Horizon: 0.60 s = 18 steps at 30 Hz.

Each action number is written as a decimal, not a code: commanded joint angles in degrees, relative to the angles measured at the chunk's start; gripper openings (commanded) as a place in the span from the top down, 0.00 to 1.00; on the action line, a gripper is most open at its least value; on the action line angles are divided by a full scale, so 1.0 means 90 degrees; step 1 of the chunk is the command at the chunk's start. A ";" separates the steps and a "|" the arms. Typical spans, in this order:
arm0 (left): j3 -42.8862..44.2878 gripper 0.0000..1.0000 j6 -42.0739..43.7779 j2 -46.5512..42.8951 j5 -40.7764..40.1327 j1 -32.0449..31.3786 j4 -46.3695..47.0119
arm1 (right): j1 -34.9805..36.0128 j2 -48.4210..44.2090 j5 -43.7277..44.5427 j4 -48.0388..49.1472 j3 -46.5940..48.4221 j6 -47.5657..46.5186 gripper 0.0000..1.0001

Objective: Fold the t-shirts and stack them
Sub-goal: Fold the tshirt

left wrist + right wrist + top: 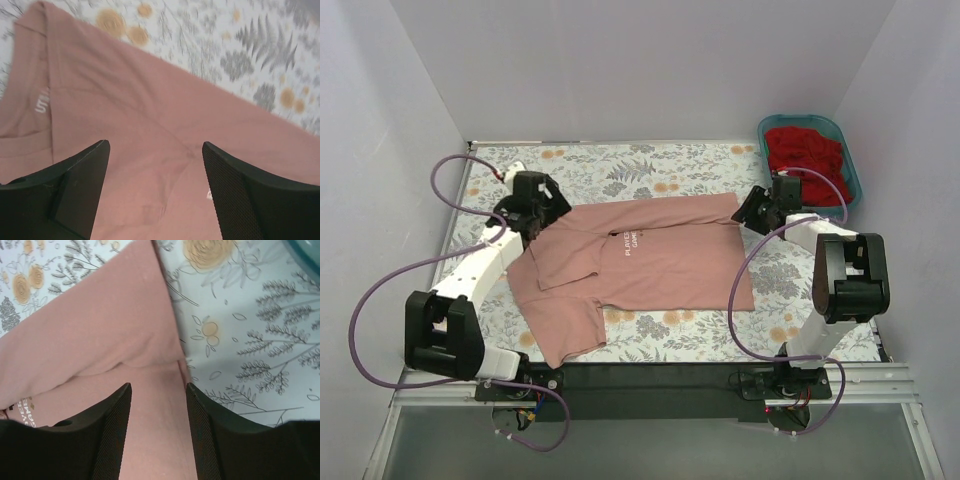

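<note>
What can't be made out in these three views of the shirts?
- Red shirt, top view: bunched in the tub; the wall hides its lower part.
- Lettering on the pink shirt: too small in the top view, cut off by a finger in the right wrist view.
- Neck label, left wrist view: blurred.
- Cloth under the right claw: hidden by its fingers.

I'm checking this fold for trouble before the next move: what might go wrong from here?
1. The left gripper is open above the pink t-shirt, near its collar. Nothing pins the cloth there, so the layers may slip out of line.
2. The lower-left sleeve sticks out unfolded, so the next fold may come out lopsided.
3. The right arm's purple cable hangs by the shirt's right edge and might snag it.
</note>
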 commanded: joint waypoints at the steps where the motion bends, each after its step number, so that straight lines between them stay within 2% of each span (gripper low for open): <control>1: -0.0794 0.26 0.0788 -0.0241 -0.0205 -0.0675 0.0141 | -0.0153 0.0061 -0.0169 0.0541 -0.0168 0.0586 0.46; 4: -0.1292 0.25 0.1081 -0.0359 -0.0371 -0.1028 0.0531 | -0.0222 0.0227 -0.0325 0.0785 -0.0227 0.0782 0.46; 10: -0.1108 0.25 0.1199 0.0051 -0.0283 -0.1117 0.0592 | -0.0241 0.0539 -0.0492 0.1137 -0.0256 0.1046 0.51; 14: -0.1147 0.25 0.1257 0.0051 -0.0274 -0.1127 0.0621 | -0.0241 0.0705 -0.0531 0.1333 -0.0295 0.1153 0.58; 18: -0.1216 0.25 0.1335 0.0032 -0.0244 -0.1127 0.0689 | -0.0241 0.0764 -0.0395 0.1382 -0.0373 0.1202 0.59</control>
